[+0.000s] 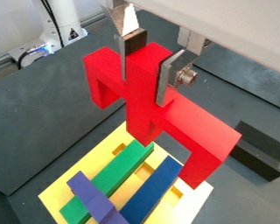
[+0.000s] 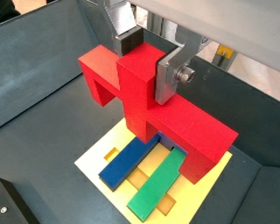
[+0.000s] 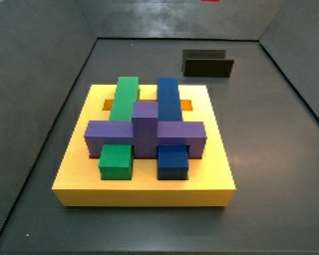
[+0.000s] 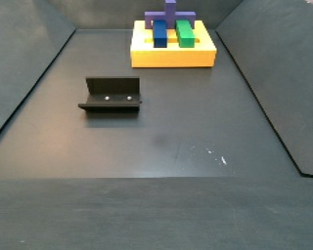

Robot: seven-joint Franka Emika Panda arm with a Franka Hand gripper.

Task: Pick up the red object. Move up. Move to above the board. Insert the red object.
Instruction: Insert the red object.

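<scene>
In both wrist views my gripper (image 1: 150, 66) (image 2: 149, 63) is shut on the central post of the red object (image 1: 143, 105) (image 2: 136, 87). The bar and its two legs hang in the air above the board (image 1: 90, 157) (image 2: 98, 156). The board is a yellow slab bearing a green block (image 1: 113, 171) (image 2: 160, 179), a blue block (image 1: 154, 188) (image 2: 130, 157) and a purple block (image 1: 95, 201). Both side views show the board (image 3: 136, 184) (image 4: 172, 57) with its purple block (image 3: 147, 129) lying across the other two. Neither side view shows the gripper or more than a tip of the red object.
The dark fixture (image 3: 209, 65) (image 4: 111, 95) stands on the grey floor apart from the board; it also appears in a wrist view (image 1: 259, 149). Dark walls ring the floor in both side views.
</scene>
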